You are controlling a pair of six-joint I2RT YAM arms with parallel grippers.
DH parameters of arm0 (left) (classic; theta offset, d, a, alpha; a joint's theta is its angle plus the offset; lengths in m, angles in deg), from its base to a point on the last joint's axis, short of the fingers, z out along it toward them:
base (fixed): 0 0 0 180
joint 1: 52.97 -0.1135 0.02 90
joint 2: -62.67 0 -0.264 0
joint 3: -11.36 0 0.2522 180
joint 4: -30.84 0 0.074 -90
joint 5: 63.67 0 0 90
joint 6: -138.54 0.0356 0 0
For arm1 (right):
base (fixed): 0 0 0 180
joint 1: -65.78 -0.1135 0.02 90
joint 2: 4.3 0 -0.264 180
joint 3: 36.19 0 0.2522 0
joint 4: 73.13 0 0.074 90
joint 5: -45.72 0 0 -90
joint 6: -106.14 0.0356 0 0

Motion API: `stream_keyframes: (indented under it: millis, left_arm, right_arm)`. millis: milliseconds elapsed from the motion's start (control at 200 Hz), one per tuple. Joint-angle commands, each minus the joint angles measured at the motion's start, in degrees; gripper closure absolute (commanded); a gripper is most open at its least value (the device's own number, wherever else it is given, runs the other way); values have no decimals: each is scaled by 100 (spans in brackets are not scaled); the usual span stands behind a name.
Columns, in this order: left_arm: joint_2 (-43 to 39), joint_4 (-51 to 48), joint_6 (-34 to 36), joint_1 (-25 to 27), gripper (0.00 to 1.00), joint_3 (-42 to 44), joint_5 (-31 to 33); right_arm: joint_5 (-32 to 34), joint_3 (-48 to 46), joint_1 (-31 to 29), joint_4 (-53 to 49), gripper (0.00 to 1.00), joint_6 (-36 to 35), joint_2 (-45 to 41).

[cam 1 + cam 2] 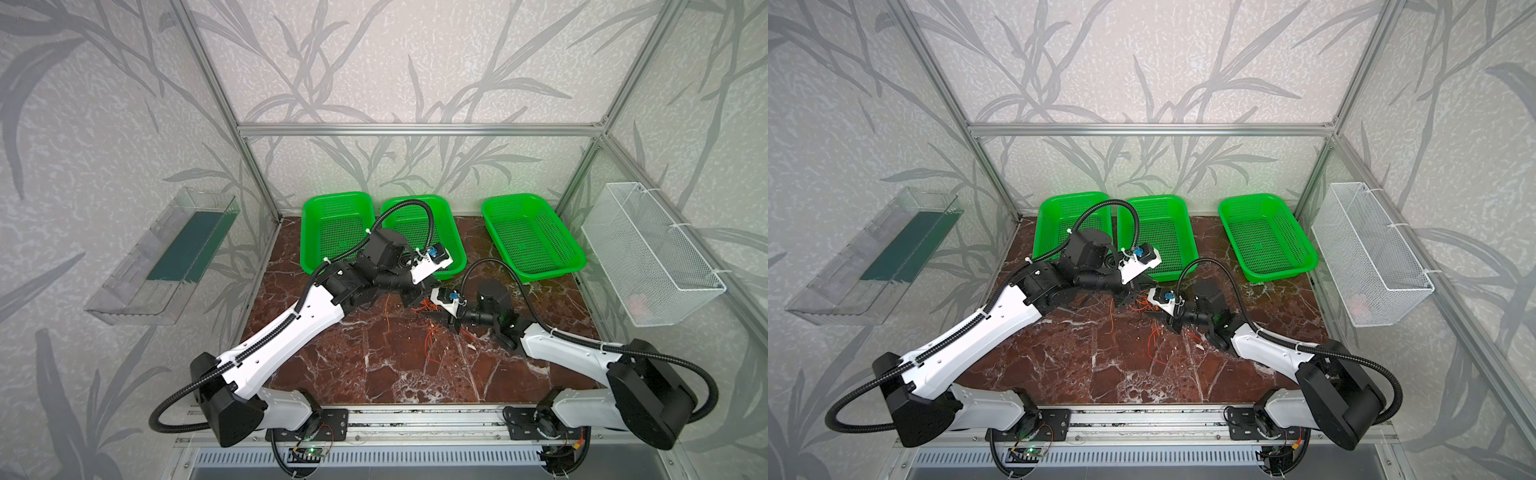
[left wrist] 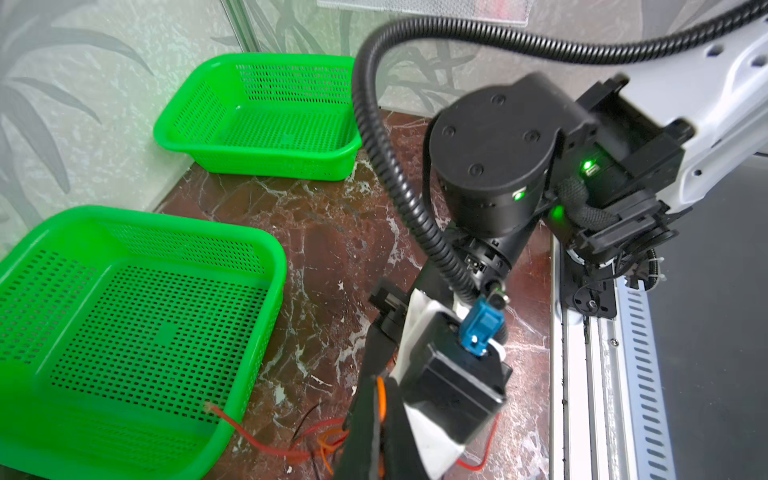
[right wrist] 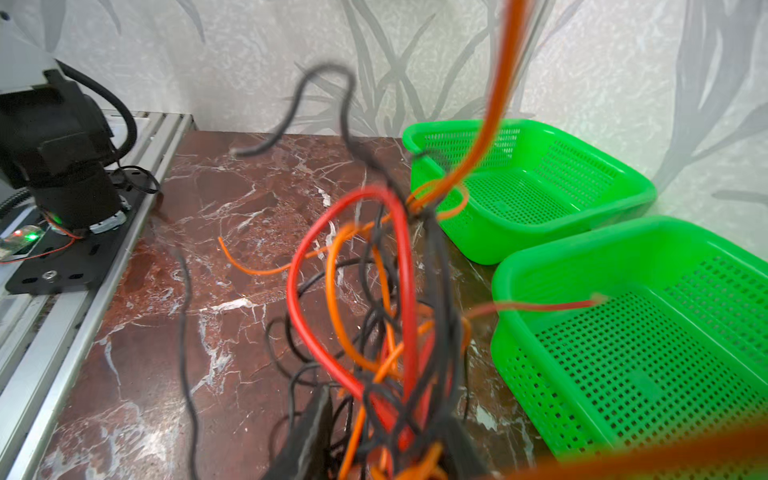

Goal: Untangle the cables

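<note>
The left gripper (image 2: 380,415) is pinching one orange strand (image 2: 381,397), the right gripper (image 3: 386,440) is straddling the cables (image 3: 409,299), hold unclear; pulling apart is risking cinching them tighter

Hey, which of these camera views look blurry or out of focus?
Right wrist view: the cables closest to the lens are smeared, the green baskets behind are fairly sharp; left wrist view: the right arm looks soft-edged; both top views: sharp and evenly lit, though the cables show only as thin threads.
</note>
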Motion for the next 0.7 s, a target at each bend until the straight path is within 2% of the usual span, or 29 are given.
stream_keyframes:
  millis: [0,175,350,555,695]
  left_arm:
    - [-353,368,239,-63,100,-384,-99]
    - [-487,281,277,-209,100,-277,0]
    - [-639,231,259,-353,100,-19,94]
    - [-854,236,130,-655,100,523,92]
    - [-774,325,41,-698,100,892,34]
  right_arm:
    - [897,-209,29,-528,65,192,29]
    - [1437,-377,198,-549,69,415,-255]
    - [1497,-430,370,-605,81,736,-471]
    - [2142,17,426,-1589,90,1074,-671]
    - [1783,286,425,-2323,88,1050,-830]
